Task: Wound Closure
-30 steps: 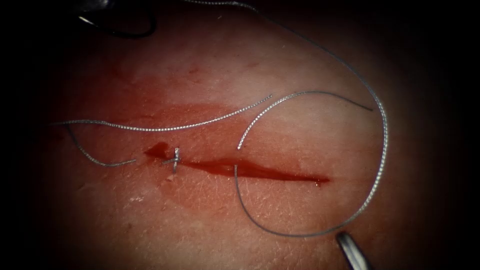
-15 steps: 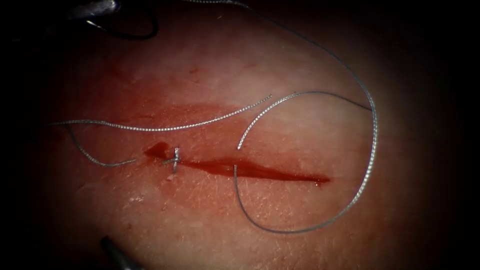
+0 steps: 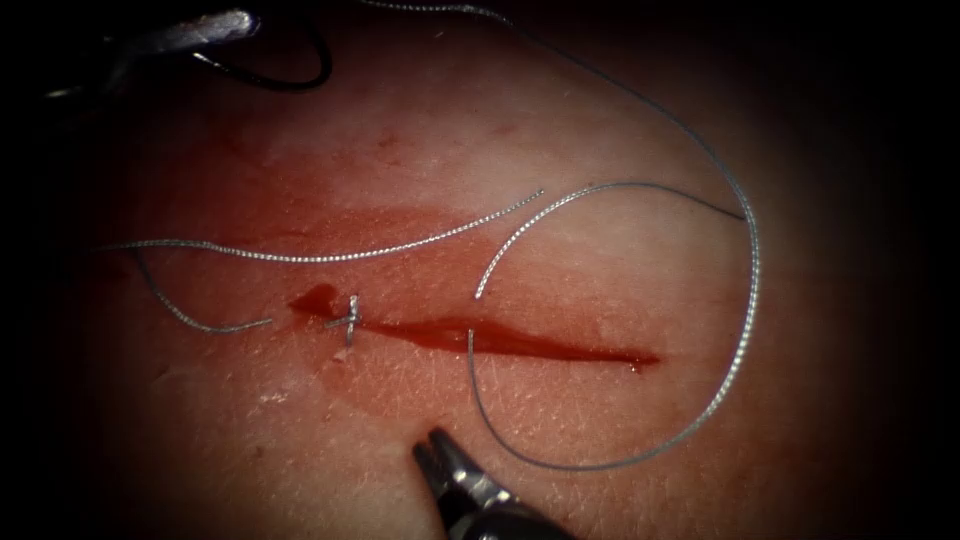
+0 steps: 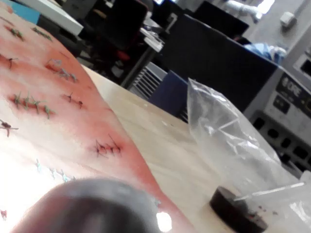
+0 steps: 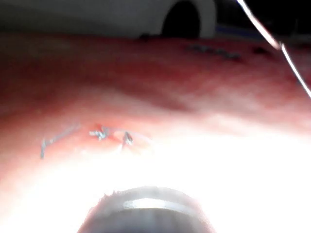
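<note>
- We see the left tool (image 3: 215, 25) far behind the left end of the cut (image 3: 520, 343); its jaws pinch the needle (image 3: 300, 78) near one end; the needle is not in the tissue (image 3: 600, 120)
- The right tool (image 3: 428, 445) is in front of the cut, near its middle; its jaws are slightly open and hold nothing
- The thread (image 3: 745, 300) enters the cut at the middle and loops widely to the right
- One knot (image 3: 350, 320) sits near the left end
</note>
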Tool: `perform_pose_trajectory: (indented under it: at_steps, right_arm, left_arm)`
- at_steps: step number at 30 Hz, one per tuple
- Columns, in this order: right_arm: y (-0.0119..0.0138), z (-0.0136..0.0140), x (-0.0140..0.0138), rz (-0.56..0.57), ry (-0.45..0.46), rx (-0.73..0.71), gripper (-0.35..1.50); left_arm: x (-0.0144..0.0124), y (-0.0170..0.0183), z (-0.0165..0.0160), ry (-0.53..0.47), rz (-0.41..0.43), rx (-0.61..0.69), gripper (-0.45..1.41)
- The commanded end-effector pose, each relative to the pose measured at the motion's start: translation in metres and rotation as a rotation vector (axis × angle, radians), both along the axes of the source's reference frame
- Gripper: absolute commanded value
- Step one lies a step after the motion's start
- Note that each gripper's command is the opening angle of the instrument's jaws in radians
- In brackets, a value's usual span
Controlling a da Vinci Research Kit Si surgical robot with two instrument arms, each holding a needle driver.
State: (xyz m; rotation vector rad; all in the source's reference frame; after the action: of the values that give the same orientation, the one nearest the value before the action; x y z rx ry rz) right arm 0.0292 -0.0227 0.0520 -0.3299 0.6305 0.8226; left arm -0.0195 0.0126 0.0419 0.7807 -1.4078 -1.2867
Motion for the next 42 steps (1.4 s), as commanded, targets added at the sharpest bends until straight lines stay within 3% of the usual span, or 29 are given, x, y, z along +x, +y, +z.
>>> perform_pose_trajectory:
  at_steps: [1,4,5,7,15,16,17,25,34,37,42]
  right_arm:
    - [0.0019,-0.0001,-0.0002,0.022,-0.006,-0.004,0.07]
    - [0.0036,0.0000,-0.0003,0.082,-0.022,0.004,0.05]
    - [0.0038,0.0002,-0.0003,0.099,-0.020,0.008,0.20]
    - [0.0039,0.0004,-0.0003,0.105,-0.025,0.006,0.17]
    - [0.0047,0.0022,-0.0007,0.177,-0.041,0.006,0.36]
    - [0.0050,0.0026,-0.0007,0.227,-0.024,0.021,0.69]
    - [0.0050,0.0029,-0.0004,0.240,-0.012,0.026,0.54]
    - [0.0045,0.0059,0.0011,0.285,0.017,0.023,0.49]
    - [0.0049,0.0074,0.0004,0.291,0.019,0.017,0.34]
    - [0.0052,0.0076,0.0000,0.293,0.017,0.016,0.14]
    - [0.0054,0.0078,0.0001,0.316,0.026,0.022,-0.05]
  left_arm:
    - [-0.0002,0.0011,-0.0010,-0.005,-0.004,-0.008,-0.45]
    - [-0.0002,0.0010,-0.0009,-0.006,-0.003,-0.009,-0.45]
    - [-0.0003,0.0010,-0.0009,-0.006,-0.003,-0.009,-0.45]
    - [-0.0003,0.0010,-0.0009,-0.006,-0.003,-0.010,-0.45]
    - [-0.0004,0.0010,-0.0008,-0.007,-0.002,-0.011,-0.45]
    - [-0.0006,0.0009,-0.0007,-0.007,-0.003,-0.012,-0.45]
    - [-0.0006,0.0008,-0.0007,-0.008,-0.001,-0.013,-0.45]
    - [-0.0008,0.0007,-0.0006,-0.011,0.002,-0.015,-0.45]
    - [-0.0008,0.0007,-0.0006,-0.015,0.007,-0.015,-0.45]
    - [-0.0008,0.0007,-0.0006,-0.015,0.006,-0.015,-0.43]
    - [-0.0008,0.0007,-0.0006,-0.015,0.006,-0.015,-0.42]
